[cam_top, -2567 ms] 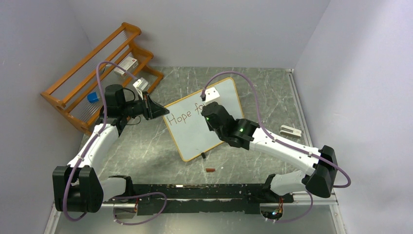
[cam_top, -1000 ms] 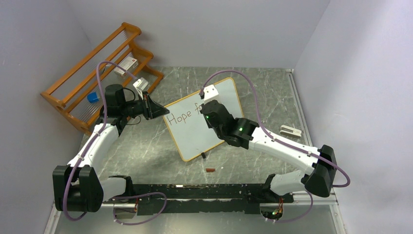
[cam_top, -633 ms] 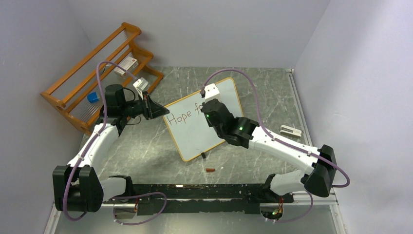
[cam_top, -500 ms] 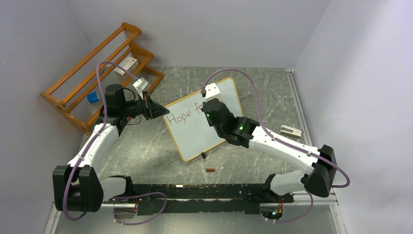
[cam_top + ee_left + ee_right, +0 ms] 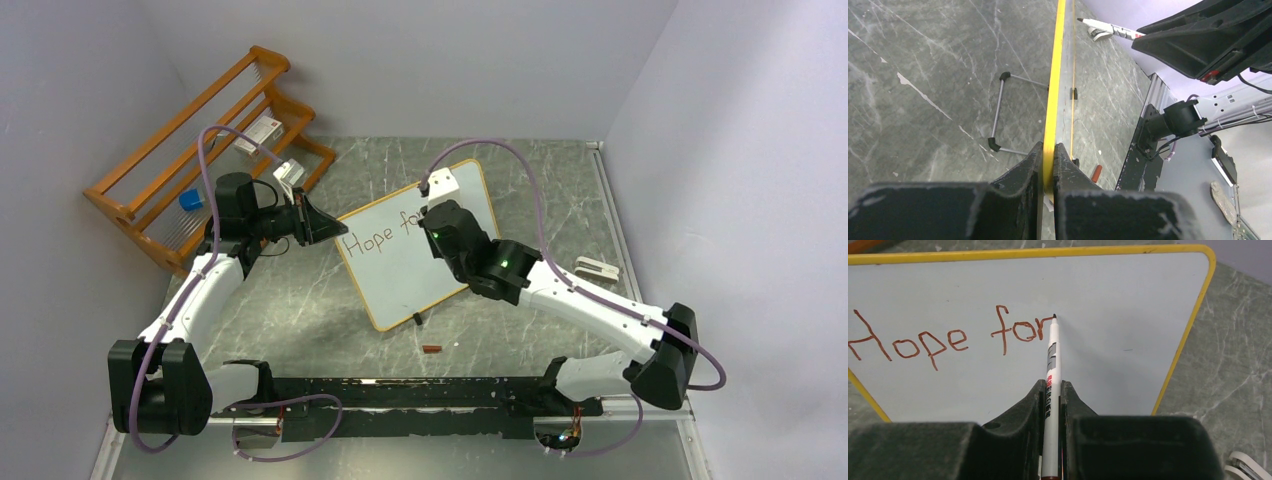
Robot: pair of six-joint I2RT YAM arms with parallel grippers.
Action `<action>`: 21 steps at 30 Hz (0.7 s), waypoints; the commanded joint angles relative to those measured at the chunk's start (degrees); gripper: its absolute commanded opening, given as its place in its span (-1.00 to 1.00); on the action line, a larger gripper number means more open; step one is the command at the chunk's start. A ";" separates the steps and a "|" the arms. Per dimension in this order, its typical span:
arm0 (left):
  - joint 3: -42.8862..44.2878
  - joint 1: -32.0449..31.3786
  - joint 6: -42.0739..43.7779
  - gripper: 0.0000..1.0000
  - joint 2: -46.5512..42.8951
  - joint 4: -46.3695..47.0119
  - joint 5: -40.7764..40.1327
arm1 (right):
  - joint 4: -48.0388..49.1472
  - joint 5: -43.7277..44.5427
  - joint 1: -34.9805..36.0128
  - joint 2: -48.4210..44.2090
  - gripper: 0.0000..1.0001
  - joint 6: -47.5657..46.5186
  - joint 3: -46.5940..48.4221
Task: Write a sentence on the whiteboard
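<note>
The whiteboard [image 5: 400,275] stands tilted on the table, and its rim shows yellow [image 5: 1193,315]. My left gripper [image 5: 322,224] is shut on the board's left edge, the rim [image 5: 1054,90] pinched between its fingers [image 5: 1048,152]. My right gripper [image 5: 437,220] is shut on a white marker [image 5: 1052,370] held lengthwise. The marker's tip is just off the board at the end of the "r". The sentence [image 5: 948,337] reads "Hope for" in reddish-brown strokes, and part of it shows from above [image 5: 375,240]. The marker [image 5: 1108,29] also shows beyond the board's edge.
An orange wooden rack [image 5: 205,150] stands at the back left with a blue item [image 5: 191,200] and a white box [image 5: 260,130]. A small red cap [image 5: 432,348] lies near the board's front corner. A white object [image 5: 597,267] lies to the right. The board's wire stand [image 5: 998,115] rests behind it.
My right arm has risen a little, and the "r" of "for" now shows. The left arm and the board have stayed put.
</note>
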 commanded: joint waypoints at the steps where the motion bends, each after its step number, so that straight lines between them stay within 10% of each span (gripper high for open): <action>1: -1.02 -1.02 4.16 -0.90 1.59 -5.30 -2.99 | -0.88 0.25 -0.61 -2.89 -1.00 0.10 -0.02; 21: -0.94 -1.02 4.25 -0.90 1.73 -5.44 -3.11 | 0.59 -3.58 -6.00 -5.88 -1.00 -0.71 -3.37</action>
